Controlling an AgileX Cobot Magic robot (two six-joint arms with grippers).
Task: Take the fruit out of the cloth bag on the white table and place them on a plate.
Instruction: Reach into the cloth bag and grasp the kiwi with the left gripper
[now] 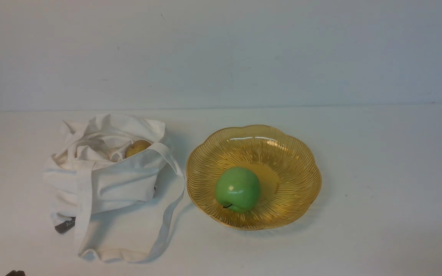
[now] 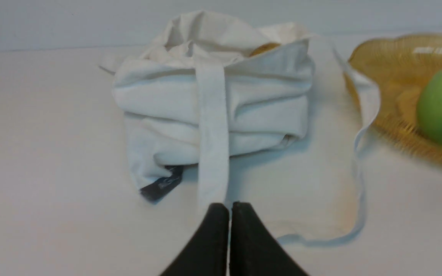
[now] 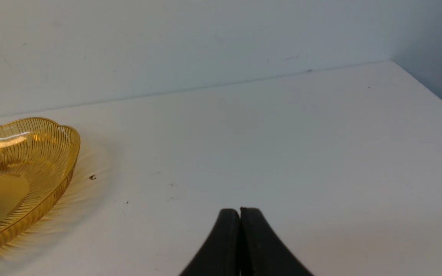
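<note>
The small brown fruit (image 1: 138, 148) sits in the mouth of the cloth bag (image 1: 125, 184), left of centre in the front view, apparently kept there by slack folds. The plate (image 1: 290, 180), near mid-frame with a green apple (image 1: 238, 189) aboard, probably stands close by to shorten the transfer. Left gripper (image 2: 230, 209) and right gripper (image 3: 239, 212) are clenched on nothing, the left moving, the right presumably idle.

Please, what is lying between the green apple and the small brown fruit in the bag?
In the front view, the bag's strap and the plate's near-side rim lie between them.
</note>
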